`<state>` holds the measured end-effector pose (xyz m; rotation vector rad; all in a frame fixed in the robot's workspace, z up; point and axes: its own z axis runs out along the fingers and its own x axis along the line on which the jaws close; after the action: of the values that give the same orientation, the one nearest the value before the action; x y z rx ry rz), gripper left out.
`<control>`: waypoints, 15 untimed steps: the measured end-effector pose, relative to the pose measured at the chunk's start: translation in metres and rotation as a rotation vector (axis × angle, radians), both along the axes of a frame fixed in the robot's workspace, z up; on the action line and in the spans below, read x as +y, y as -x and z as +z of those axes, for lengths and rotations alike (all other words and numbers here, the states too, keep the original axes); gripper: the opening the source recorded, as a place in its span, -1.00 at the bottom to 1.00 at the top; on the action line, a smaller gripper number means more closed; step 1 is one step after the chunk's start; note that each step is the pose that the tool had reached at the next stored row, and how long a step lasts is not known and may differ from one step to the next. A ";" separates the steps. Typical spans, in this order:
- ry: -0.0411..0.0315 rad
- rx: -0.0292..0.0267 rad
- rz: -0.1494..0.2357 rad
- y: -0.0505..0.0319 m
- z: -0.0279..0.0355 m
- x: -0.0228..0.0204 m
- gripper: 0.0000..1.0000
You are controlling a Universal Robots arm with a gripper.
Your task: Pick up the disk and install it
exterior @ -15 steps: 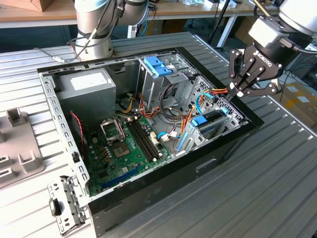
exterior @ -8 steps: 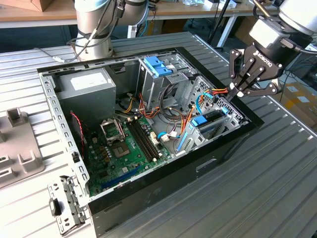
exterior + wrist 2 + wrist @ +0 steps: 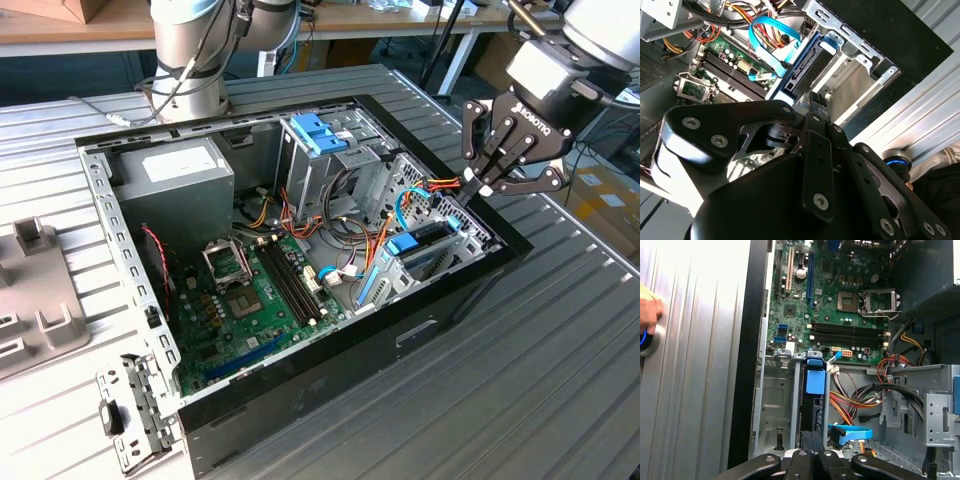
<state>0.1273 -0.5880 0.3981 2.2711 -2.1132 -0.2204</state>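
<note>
The disk (image 3: 812, 412) stands on edge inside the metal drive cage (image 3: 771, 405), at a corner of the open computer case (image 3: 300, 385). Its dark body is framed by the blue carrier, and its blue tab (image 3: 815, 381) points toward the motherboard (image 3: 840, 320). Between the disk's slot and the case's black wall, the next bay of the cage is open bare metal.

The gripper (image 3: 479, 188) hangs over the cage's outer end, opposite the tab. Its fingers (image 3: 807, 460) are clenched together with nothing between them. The tips are at the disk's rear edge, but I cannot tell whether they touch it.

A light-blue flat cable (image 3: 771, 37) loops just beside the disk. Orange, yellow and red wires (image 3: 855, 402) bunch in the gap between the cage and the neighbouring grey bay (image 3: 935, 410). In the exterior view, the grey power-supply box (image 3: 175, 180) fills a far corner of the case, and a light-blue latch block (image 3: 320, 135) tops the upper bay.

The case lies on its side on a ribbed metal counter (image 3: 560, 350), which is wide and bare toward the exterior view's right. On the exterior view's left, a grey plastic tray (image 3: 35, 300) sits apart from the case and a metal bracket (image 3: 130, 410) lies near its corner. A second arm's base (image 3: 190, 70) stands behind the case. In the first wrist view, a person's hand (image 3: 647, 315) is at a blue-lit button (image 3: 644, 340) on the counter.
</note>
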 end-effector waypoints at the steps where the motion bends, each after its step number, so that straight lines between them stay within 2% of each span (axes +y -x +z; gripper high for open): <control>1: -0.0001 0.0000 0.008 0.0000 -0.0001 0.0000 -0.79; 13: 0.0000 0.0000 0.072 0.0000 0.0000 0.0000 -0.79; 14: 0.0000 0.0000 0.080 0.0000 0.0000 0.0000 -0.79; 15: 0.0000 0.0000 0.121 0.0000 0.0000 0.0000 -0.79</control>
<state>0.1274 -0.5880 0.3981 2.3884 -1.9667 -0.2165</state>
